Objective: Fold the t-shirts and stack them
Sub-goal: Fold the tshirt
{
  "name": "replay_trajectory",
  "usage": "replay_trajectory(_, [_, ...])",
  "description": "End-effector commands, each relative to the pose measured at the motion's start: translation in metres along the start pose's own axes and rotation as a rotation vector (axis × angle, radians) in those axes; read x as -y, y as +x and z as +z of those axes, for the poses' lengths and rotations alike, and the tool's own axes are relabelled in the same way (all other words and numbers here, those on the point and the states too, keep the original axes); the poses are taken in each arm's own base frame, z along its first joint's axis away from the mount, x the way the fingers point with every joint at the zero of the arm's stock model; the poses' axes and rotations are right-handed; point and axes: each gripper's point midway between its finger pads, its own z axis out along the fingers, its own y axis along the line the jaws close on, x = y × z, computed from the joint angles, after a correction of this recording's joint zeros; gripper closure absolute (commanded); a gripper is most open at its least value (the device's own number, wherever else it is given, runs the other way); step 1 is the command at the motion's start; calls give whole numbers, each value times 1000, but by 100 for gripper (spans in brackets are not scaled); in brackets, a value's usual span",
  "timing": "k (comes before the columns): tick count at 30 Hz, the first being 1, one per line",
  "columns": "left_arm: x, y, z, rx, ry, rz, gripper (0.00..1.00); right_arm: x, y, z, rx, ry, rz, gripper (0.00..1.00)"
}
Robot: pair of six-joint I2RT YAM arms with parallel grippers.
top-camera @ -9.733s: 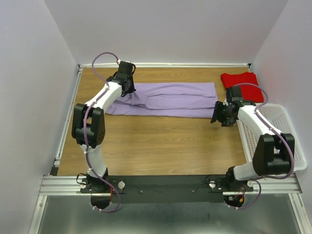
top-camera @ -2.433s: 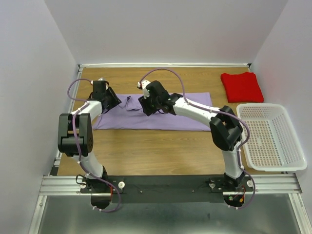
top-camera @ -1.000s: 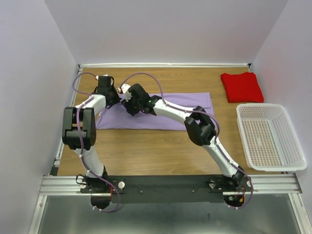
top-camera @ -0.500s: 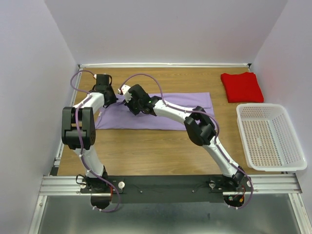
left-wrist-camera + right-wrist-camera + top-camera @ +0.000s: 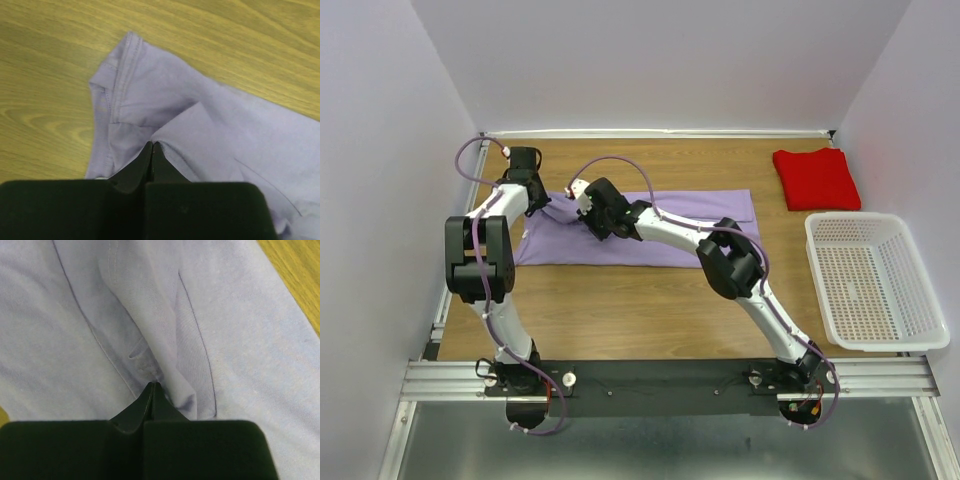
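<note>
Currently left jaws, right jaws both closed, each pinching lavender t-shirt [image 5: 620,250]. Risk: shallow pinch slips on lift, or catches single layer; fold skews.

No readable text, label or number appears anywhere.

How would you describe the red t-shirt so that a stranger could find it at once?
Start at the wooden table and look to its far right corner, just beyond the white basket. There lies the red t-shirt, folded into a compact square. Unlike the lavender t-shirt, stretched in a long strip, it is bright red.
</note>
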Motion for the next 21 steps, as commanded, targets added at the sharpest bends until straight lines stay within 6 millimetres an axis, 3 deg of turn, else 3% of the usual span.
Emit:
replay_trajectory(1, [-12,-4,9,5,-67,42,100,0,-16,-11,34,25,-9,99])
replay_trajectory(7, [-9,-2,25,-12,-60,60,100,2,-20,-18,41,36,-3,99])
replay_trajectory(14, [-8,-12,23,7,-66,56,100,2,-34,-29,72,27,-27,98])
replay_trajectory(15, [-7,-12,24,7,-64,54,100,1,-35,-29,76,24,-27,91])
replay_trajectory(16, [-2,-10,25,-6,-39,53,100,-4,-41,-26,91,-1,-29,68])
replay_trajectory(21, [3,-10,24,-7,-25,54,100,-7,-49,-18,112,-14,-27,62])
